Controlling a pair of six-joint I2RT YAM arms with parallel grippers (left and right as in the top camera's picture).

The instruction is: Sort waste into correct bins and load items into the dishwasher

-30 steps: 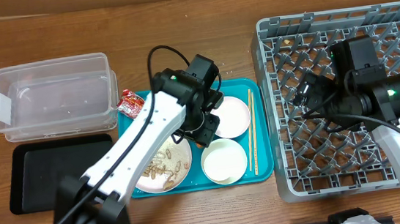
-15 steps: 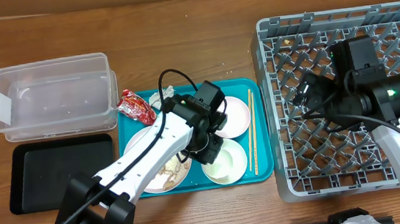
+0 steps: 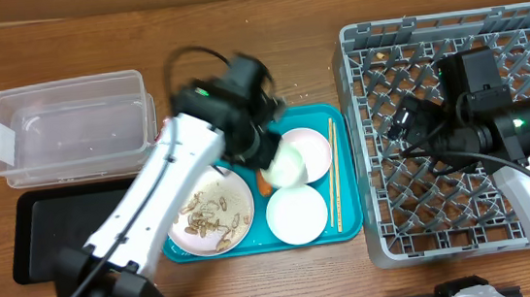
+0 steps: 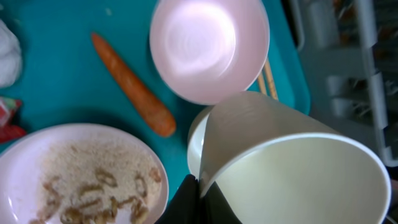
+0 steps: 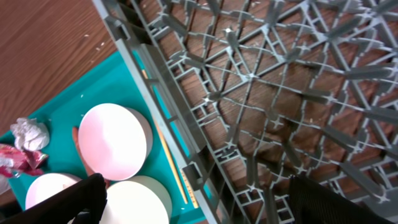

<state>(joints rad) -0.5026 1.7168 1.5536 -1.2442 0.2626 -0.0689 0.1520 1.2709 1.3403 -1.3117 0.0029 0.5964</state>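
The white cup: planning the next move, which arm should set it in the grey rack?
Right. The left gripper holds the cup by the rim above the tray; the right gripper hangs open over the rack.

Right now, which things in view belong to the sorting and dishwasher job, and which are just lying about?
Job: small white cup in left hand, two white bowls, white plate with food scraps, carrot, chopsticks, red wrapper, tissue, clear tub, black tray, grey dish rack.
Lying about: teal tray, wooden table.

L arm (image 3: 184,171) motion-blurred; cup (image 4: 292,162) hides L claw (image 4: 199,196) tips.
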